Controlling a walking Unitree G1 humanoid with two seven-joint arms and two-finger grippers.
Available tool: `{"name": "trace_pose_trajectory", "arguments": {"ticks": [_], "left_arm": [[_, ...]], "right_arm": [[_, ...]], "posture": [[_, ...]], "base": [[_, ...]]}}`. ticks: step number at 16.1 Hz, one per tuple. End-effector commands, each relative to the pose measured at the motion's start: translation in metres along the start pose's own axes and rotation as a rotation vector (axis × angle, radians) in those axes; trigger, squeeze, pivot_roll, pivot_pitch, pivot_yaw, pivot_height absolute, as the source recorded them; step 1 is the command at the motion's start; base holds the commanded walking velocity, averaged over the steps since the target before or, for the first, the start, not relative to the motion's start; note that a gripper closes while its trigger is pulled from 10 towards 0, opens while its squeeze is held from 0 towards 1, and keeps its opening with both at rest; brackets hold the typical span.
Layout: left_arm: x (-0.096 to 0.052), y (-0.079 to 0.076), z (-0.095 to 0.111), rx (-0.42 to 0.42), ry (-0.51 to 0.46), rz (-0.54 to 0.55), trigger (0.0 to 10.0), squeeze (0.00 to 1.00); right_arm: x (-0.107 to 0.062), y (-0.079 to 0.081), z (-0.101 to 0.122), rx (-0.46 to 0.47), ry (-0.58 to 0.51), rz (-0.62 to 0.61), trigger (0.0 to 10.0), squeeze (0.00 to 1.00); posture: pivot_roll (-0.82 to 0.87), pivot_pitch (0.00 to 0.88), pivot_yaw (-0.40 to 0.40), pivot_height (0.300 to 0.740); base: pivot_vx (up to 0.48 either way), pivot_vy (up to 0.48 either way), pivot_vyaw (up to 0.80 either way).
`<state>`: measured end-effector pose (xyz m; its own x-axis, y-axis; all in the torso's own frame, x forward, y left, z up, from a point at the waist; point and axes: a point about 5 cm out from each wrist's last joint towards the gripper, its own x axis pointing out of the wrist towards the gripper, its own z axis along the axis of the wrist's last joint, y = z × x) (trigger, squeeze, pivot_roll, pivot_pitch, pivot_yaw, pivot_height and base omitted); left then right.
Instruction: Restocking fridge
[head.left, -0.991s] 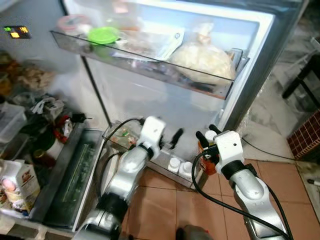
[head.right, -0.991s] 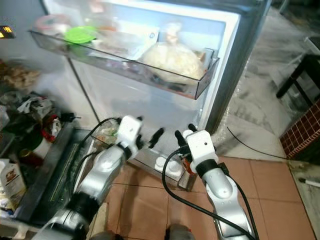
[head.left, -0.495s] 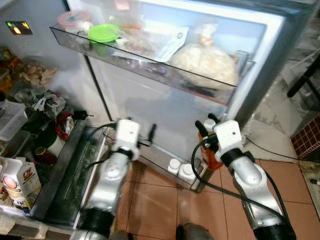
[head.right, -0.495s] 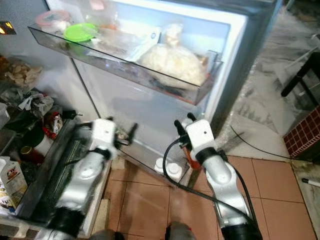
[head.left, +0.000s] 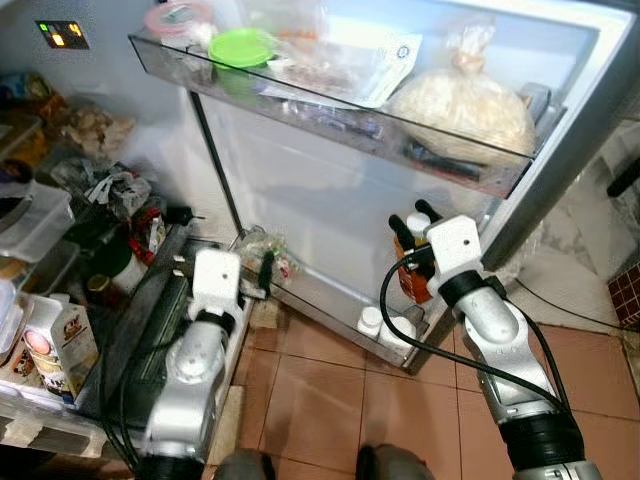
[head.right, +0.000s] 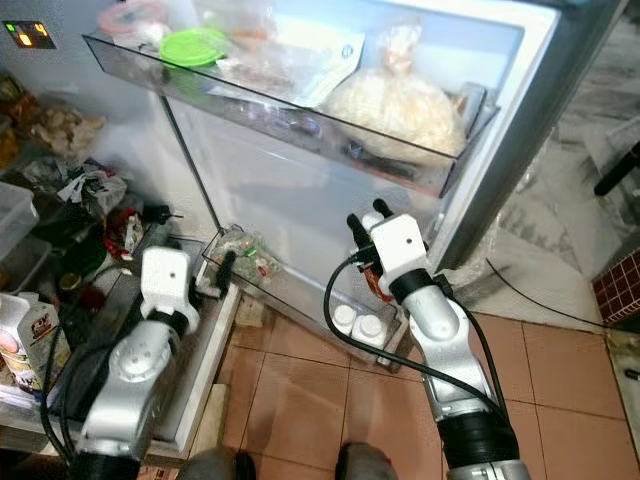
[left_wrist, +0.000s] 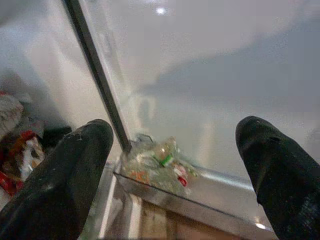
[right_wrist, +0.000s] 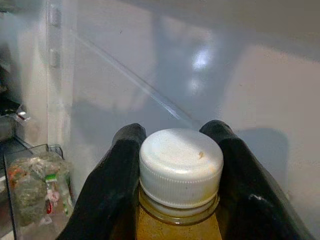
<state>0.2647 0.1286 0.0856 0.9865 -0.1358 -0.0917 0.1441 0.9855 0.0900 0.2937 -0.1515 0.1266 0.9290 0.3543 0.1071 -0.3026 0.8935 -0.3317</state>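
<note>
Far left: carton (head.left: 50, 345) on a fridge shelf, red-wrapped clutter (head.left: 135, 235) behind it. Left hand (left_wrist: 175, 165) released, fingers (left_wrist: 60, 175) spread wide, empty, hovering by the left end of the lower door bin (head.left: 330, 318), pointing at a plastic bag (head.left: 262, 250) sitting in that corner. Upper door bin (head.left: 330, 120) holds a green lid (head.left: 240, 47), flat packets (head.left: 350, 65) and a big white bag (head.left: 465, 105). Two white caps (head.left: 385, 325) stand in the lower bin's right part. Right hand (right_wrist: 172, 150) clenched on the bottle (right_wrist: 180, 170), fingers either side of its white cap, amber liquid below; bottle is held at the lower bin's right end, against the door liner.
</note>
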Motion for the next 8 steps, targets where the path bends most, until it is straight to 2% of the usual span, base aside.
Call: {"name": "trace_pose_trajectory", "arguments": {"ticks": [1,5,8], "left_arm": [[-0.0018,-0.0002,0.0042,0.013,-0.001,0.007,10.0,0.0],[-0.0025,0.0025,0.0038,0.008,0.009,0.025,10.0,0.0],[-0.0041,0.002,0.004,0.005,0.018,0.028,10.0,0.0]], "right_arm": [[0.0044,-0.0022,0.0069,-0.038,-0.044,-0.005,10.0,0.0],[0.0044,-0.0058,0.003,-0.059,-0.038,-0.029,10.0,0.0],[0.0055,-0.0007,0.0025,-0.069,-0.052,-0.022,10.0,0.0]], "posture": [[0.02,0.114,0.027,0.74],[0.02,0.102,0.026,0.74],[0.03,0.098,0.027,0.74]], "base": [[0.0,0.0,0.0],[0.0,0.0,0.0],[0.0,0.0,0.0]]}}
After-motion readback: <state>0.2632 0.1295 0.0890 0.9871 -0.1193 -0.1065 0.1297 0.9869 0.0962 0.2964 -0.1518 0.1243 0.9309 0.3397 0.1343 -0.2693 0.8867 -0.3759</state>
